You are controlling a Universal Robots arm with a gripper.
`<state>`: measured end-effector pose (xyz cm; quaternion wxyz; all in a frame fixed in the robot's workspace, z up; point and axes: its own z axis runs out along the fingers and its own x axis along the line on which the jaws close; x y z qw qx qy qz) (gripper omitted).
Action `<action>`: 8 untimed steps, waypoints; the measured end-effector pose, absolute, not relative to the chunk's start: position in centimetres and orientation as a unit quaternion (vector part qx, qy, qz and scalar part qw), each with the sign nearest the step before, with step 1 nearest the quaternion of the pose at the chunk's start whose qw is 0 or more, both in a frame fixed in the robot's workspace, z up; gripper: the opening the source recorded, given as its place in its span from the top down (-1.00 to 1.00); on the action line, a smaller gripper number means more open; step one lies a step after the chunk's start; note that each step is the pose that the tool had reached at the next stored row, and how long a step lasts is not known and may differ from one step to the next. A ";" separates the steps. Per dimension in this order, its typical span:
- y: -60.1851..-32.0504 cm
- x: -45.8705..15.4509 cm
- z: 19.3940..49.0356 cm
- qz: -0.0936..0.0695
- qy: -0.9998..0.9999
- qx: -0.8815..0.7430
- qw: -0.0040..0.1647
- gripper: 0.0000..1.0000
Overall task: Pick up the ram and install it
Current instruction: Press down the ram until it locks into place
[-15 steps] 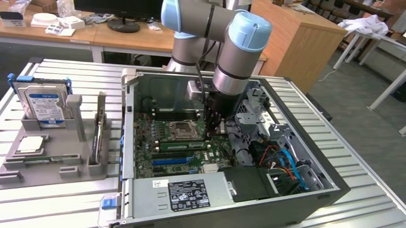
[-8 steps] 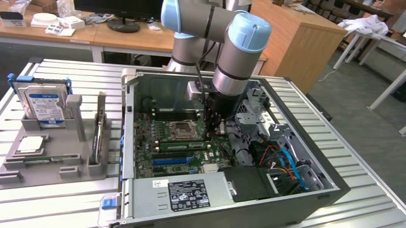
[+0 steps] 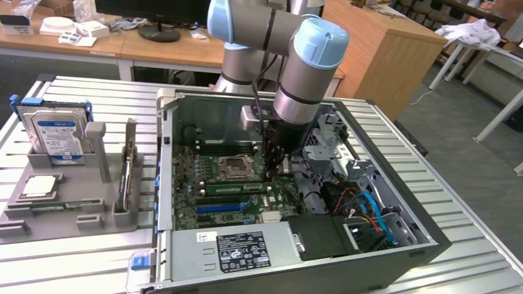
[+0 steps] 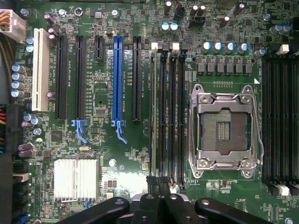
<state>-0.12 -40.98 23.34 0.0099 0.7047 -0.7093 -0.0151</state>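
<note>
Exterior view: two rams (image 3: 233, 187), one claw (image 3: 276, 160).

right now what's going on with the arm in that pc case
A grey and blue robot arm is reaching down into the open black computer case, its gripper poised over the green motherboard with the jaws shut. It sits just above the bank of black memory slots beside the empty silver processor socket. A long, thin green ram stick stands in the outermost slot there.
</note>
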 end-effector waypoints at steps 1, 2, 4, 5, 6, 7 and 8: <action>-41.0 -0.1 23.3 -0.015 -0.709 0.705 0.010 0.79; -41.0 -0.1 23.3 -0.015 -0.709 0.705 0.010 0.79; -41.0 -0.1 23.3 -0.015 -0.709 0.705 0.010 0.79; -41.0 -0.1 23.2 -0.015 -0.709 0.705 0.010 0.79; -41.0 -0.1 23.2 -0.015 -0.709 0.705 0.010 0.79; -41.0 -0.1 23.2 -0.015 -0.709 0.705 0.010 0.79; -41.0 -0.1 23.2 -0.015 -0.709 0.705 0.010 0.79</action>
